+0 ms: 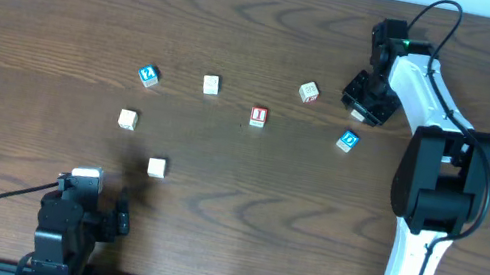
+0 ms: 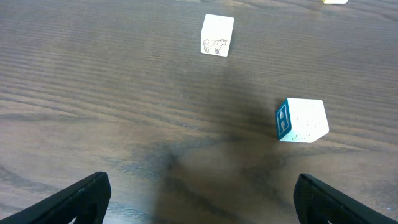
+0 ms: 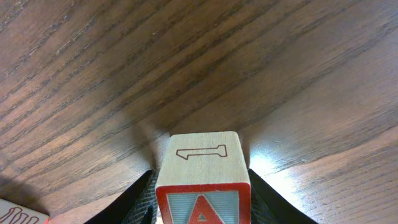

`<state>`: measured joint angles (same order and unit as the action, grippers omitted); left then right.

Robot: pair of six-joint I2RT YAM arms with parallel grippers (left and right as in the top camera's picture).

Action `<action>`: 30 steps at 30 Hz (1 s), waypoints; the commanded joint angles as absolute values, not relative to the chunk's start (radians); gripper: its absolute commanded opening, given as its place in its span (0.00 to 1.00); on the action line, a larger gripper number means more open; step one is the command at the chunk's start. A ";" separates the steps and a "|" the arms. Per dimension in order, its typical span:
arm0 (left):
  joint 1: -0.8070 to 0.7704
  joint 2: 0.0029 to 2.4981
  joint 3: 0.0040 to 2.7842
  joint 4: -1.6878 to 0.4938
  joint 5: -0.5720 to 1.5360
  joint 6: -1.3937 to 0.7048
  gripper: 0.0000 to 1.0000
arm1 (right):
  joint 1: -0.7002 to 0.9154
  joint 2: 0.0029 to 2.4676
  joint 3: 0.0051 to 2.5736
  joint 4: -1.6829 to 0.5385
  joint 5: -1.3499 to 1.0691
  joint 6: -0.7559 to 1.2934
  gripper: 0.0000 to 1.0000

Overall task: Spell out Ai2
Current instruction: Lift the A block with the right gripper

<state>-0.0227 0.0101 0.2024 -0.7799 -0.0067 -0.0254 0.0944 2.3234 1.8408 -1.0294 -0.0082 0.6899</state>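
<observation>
Red-A cube [image 3: 202,165] is clamped in the right pincer [image 3: 201,202], letter facing its wrist camera; left pincer [image 2: 202,196] stands apart

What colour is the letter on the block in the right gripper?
Red A on the block, right wrist view.

On table [image 1: 46,1]: "2" cube [image 1: 149,75] at left, plain cube [image 1: 211,84] right of it, "I" cube [image 1: 258,116] approx. centre, "D" cube [image 1: 347,141] further right. "A" cube [image 3: 202,186] sits btw. right gripper [image 1: 363,108] fingers, behind "D" cube.
</observation>
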 commanded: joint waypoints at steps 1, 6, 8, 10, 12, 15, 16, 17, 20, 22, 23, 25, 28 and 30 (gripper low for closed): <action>-0.026 0.004 0.179 -0.813 -0.014 -0.022 0.95 | 0.084 2.342 1.836 -1.032 -0.008 0.652 0.42; -0.026 0.004 0.179 -0.813 -0.014 -0.022 0.95 | 0.084 2.342 1.836 -1.032 -0.008 0.645 0.41; -0.026 0.004 0.179 -0.813 -0.014 -0.022 0.95 | 0.084 2.342 1.836 -1.032 -0.008 0.645 0.36; -0.026 0.004 0.179 -0.813 -0.014 -0.022 0.95 | 0.084 2.342 1.836 -1.033 -0.008 0.645 0.32; -0.026 0.004 0.179 -0.813 -0.014 -0.022 0.95 | 0.084 2.342 1.836 -1.034 -0.008 0.645 0.29; -0.026 0.004 0.179 -0.813 -0.014 -0.022 0.95 | 0.084 2.342 1.836 -1.037 -0.008 0.645 0.26; -0.026 0.004 0.179 -0.813 -0.014 -0.022 0.95 | 0.084 2.342 1.836 -1.037 -0.008 0.645 0.26; -0.026 0.004 0.179 -0.813 -0.014 -0.022 0.95 | 0.084 2.342 1.836 -1.038 -0.008 0.645 0.25; -0.026 0.004 0.179 -0.813 -0.014 -0.022 0.95 | 0.084 2.342 1.836 -1.040 -0.009 0.643 0.25; -0.026 0.004 0.179 -0.813 -0.014 -0.022 0.95 | 0.084 2.341 1.838 -1.040 -0.009 0.625 0.25; -0.026 0.004 0.179 -0.813 -0.014 -0.022 0.95 | 0.084 2.341 1.839 -1.040 -0.009 0.617 0.24; -0.026 0.004 0.179 -0.813 -0.014 -0.022 0.95 | 0.084 2.341 1.843 -1.041 -0.009 0.604 0.24; -0.026 0.004 0.179 -0.813 -0.014 -0.022 0.95 | 0.084 2.339 1.854 -1.050 -0.009 0.596 0.23; -0.026 0.004 0.179 -0.813 -0.014 -0.022 0.95 | 0.084 2.335 1.861 -1.054 -0.009 0.596 0.23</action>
<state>-0.0227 0.0101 0.2024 -0.7799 -0.0067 -0.0254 0.0944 2.3234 1.8435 -1.0485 -0.0082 0.6167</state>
